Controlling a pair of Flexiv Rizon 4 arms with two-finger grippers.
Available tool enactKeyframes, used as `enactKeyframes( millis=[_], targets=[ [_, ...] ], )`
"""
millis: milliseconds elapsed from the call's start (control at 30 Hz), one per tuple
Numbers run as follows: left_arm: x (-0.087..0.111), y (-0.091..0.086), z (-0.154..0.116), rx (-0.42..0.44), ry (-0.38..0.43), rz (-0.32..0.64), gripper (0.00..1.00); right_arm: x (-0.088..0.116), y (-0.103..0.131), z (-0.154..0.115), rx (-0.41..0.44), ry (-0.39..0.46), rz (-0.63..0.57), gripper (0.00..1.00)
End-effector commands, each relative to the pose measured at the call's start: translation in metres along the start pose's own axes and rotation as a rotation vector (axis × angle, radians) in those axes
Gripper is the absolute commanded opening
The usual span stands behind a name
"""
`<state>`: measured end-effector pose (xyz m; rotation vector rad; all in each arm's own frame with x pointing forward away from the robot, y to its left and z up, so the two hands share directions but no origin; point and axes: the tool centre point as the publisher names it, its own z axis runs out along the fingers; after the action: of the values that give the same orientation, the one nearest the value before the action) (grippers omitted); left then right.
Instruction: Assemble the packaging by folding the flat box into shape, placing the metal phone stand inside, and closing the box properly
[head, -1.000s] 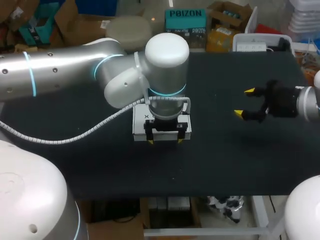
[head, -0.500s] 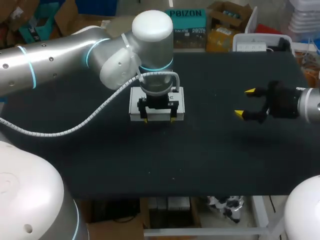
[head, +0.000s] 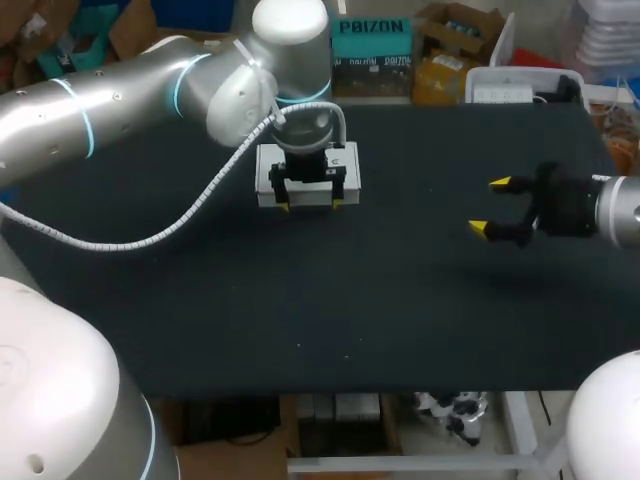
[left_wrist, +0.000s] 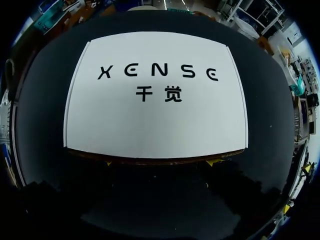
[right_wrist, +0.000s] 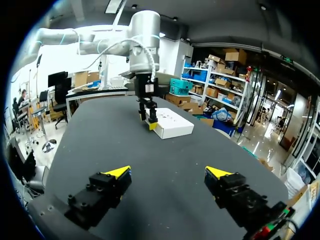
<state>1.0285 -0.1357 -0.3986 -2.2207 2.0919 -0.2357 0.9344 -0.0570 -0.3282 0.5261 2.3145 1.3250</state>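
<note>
A closed white box (head: 305, 165) with dark print on its lid lies flat on the black table, toward the far side. My left gripper (head: 309, 206) points down at the box's near edge, open, its yellow fingertips (head: 283, 207) against that side wall. In the left wrist view the box (left_wrist: 155, 100) fills the space ahead of the gripper (left_wrist: 162, 162), and only slivers of the yellow tips show under its edge. My right gripper (head: 490, 207) hangs open over the table's right part, well apart from the box (right_wrist: 172, 125). No metal phone stand is in view.
The black tabletop (head: 400, 300) spreads between the two grippers and toward the near edge. Its far edge runs a short way behind the box. From the right gripper (right_wrist: 167, 175), my left arm (right_wrist: 145, 40) stands over the box.
The left gripper and the box have moved together toward the far side of the table and slightly left. The right arm has not moved.
</note>
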Motion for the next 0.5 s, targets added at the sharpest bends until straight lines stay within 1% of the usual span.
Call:
enactKeyframes(
  millis=[33, 133, 267, 400, 500],
  targets=[
    [-0.001, -0.033, 0.008, -0.086, 0.0, -0.002, 1.0, -0.001, -0.001, -0.001, -0.007, 0.003, 0.0, 1.0],
    [-0.004, -0.049, 0.012, -0.095, -0.004, -0.004, 1.0, -0.001, -0.001, -0.001, -0.007, 0.003, 0.0, 1.0],
    [-0.007, -0.066, 0.014, -0.1, 0.006, -0.006, 1.0, -0.001, -0.001, -0.001, -0.007, 0.003, 0.0, 1.0],
    [-0.01, -0.079, 0.016, -0.1, 0.011, -0.006, 1.0, -0.001, -0.001, -0.001, -0.007, 0.003, 0.0, 1.0],
    [-0.012, -0.081, 0.014, -0.089, 0.024, 0.001, 1.0, -0.001, -0.001, -0.001, -0.007, 0.003, 0.0, 1.0]
  ],
)
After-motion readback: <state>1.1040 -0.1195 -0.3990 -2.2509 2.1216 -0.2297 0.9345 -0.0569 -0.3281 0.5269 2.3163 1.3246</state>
